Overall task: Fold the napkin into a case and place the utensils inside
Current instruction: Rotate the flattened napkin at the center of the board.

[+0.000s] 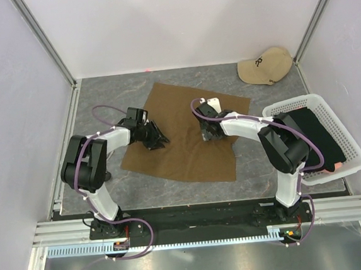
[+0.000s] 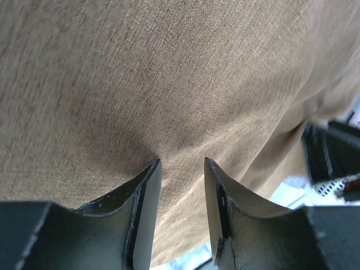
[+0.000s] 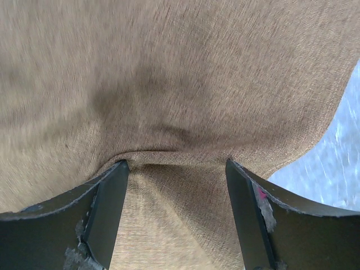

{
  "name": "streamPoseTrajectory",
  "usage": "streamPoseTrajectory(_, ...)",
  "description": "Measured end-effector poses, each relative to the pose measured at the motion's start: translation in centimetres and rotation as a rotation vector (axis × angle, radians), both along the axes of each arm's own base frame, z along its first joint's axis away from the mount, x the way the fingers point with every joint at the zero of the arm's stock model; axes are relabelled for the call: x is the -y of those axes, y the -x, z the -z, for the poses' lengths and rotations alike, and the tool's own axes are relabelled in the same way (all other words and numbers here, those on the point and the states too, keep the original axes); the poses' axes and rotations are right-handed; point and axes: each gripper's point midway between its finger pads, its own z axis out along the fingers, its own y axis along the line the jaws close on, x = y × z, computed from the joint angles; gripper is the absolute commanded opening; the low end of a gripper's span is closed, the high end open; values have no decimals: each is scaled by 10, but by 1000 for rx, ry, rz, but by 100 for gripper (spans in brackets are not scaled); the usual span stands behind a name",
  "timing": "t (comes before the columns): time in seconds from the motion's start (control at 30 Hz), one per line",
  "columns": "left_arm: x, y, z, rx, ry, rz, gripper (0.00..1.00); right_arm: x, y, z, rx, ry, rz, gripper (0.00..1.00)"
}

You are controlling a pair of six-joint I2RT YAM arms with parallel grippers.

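Left of the white basket [image 1: 288, 103], the napkin [image 1: 182, 157] lies open and flat on the bench [image 1: 259, 166]. It is roughly square and turned a little, so that one corner points toward the basket. It has not yet been folded into a case, and we see no cutlery anywhere.

Both arms are down on the cloth, on a line that runs across its middle toward the basket. The left end effector [image 1: 157, 139] sits well inside the edge farthest from the basket. The right end effector [image 1: 208, 134] sits a little inside the edge nearest the basket. Each arm is therefore closest to its own side of the cloth, and neither has to reach across.

From the left wrist we see the fingertips [image 2: 147, 214] standing moderately apart, tips on the napkin [image 2: 169, 84], with cloth showing in the gap and nothing clamped. From the right wrist we see the fingers [image 3: 109, 208] spread wide. They press into the napkin [image 3: 169, 73] so that a small ridge of fabric gathers between them, and bare bench shows just past the cloth edge.

We judge that the next move is for the left fingers to open wider. The right grip will probably take the ridge cleanly. The left one sits well in from the edge, with ample cloth beneath it.
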Motion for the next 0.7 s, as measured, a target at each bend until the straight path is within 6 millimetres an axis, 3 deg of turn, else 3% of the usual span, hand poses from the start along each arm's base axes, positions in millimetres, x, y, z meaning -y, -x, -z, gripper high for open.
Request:
streamPoseTrajectory(0.2, -4, 28, -1, -32, 30, -13, 45, -14, -30, -2, 51, 22, -20, 81)
streamPoseTrajectory(0.37, -16, 47, -3, -46, -9, -16, 46, -7, -37, -4, 63, 56, -27, 82)
streamPoseTrajectory(0.6, -19, 44, -20, -5, -41, 17, 46, 48, -18, -20, -9, 120, 22, 91)
streamPoseTrajectory(0.7, -16, 29, -36, 44, -36, 19, 46, 43, -15, -43, 15, 54, 8, 90)
